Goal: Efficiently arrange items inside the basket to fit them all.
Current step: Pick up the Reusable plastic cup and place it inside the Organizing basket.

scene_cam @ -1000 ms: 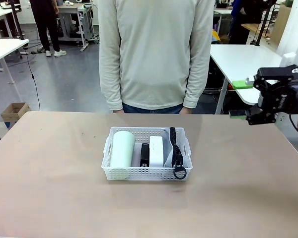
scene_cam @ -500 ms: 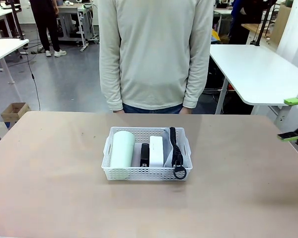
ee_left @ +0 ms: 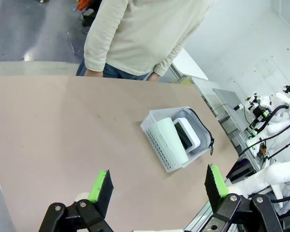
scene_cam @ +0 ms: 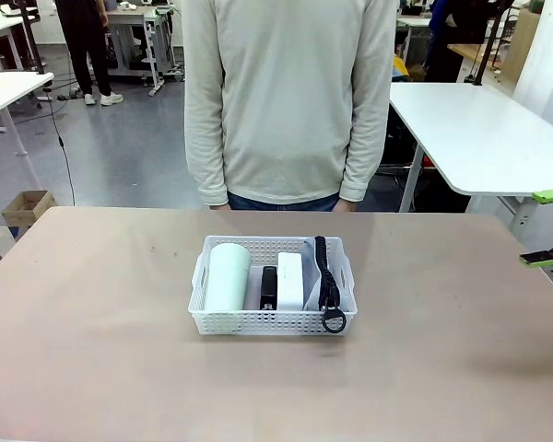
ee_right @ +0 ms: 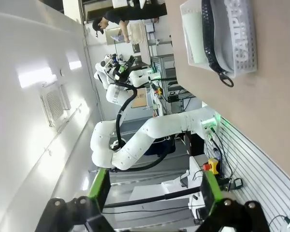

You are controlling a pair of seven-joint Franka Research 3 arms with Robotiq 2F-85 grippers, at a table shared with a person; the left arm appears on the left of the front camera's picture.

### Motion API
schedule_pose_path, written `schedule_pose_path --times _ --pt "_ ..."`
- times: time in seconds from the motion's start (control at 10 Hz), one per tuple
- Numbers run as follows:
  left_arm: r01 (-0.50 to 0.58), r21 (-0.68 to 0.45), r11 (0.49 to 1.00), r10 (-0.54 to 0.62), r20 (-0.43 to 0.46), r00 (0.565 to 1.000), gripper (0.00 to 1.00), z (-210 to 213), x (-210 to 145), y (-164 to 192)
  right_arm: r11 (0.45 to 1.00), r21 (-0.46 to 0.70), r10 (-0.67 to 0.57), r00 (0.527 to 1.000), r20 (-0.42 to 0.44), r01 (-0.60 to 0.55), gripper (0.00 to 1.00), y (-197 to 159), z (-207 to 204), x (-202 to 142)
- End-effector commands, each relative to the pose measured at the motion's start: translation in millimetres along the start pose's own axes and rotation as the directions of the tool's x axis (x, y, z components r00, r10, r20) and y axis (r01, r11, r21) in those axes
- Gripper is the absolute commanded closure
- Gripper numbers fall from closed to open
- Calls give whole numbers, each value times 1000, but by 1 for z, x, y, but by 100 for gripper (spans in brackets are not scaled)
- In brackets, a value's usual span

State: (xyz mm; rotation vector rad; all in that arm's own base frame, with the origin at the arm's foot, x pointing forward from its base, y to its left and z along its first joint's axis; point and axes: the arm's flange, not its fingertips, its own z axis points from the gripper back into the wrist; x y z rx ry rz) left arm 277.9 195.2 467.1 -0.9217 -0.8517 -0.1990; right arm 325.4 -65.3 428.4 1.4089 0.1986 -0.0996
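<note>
The white lattice basket (scene_cam: 272,321) sits mid-table. Side by side in it lie the pale green cup (scene_cam: 227,276), the black stapler (scene_cam: 268,287), the small white box (scene_cam: 290,280) and the grey pouch (scene_cam: 311,276), whose black strap (scene_cam: 324,272) ends in a ring (scene_cam: 334,321) over the front rim. At the table's right edge my right gripper (scene_cam: 546,228) is open, far from the basket. Its wrist view shows the basket (ee_right: 250,43), the "CAMPUS" pouch (ee_right: 234,34) and the cup (ee_right: 193,38) beyond the open right gripper (ee_right: 154,188). My left gripper (ee_left: 158,186) is open and holds nothing, with the basket (ee_left: 157,140) far ahead.
A person in a cream sweater (scene_cam: 290,101) stands at the table's far edge, right behind the basket, arms down. The brown tabletop (scene_cam: 101,313) is bare around the basket. Another white table (scene_cam: 470,120) stands beyond at the right.
My right gripper has drawn back to the right, from beside the far right of the table to the picture's right edge. The basket and its contents have not moved.
</note>
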Motion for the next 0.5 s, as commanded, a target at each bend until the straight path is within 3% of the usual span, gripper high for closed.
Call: schedule_pose_path --times 0.0,0.4 --pt "4 -10 1000 -4 12 1000 0 1 0 -1 1000 9 2 1000 -5 -2 0 5 1 -3" --pt "4 -10 1000 -4 12 1000 0 1 0 -1 1000 9 2 1000 -5 -2 0 5 1 -3"
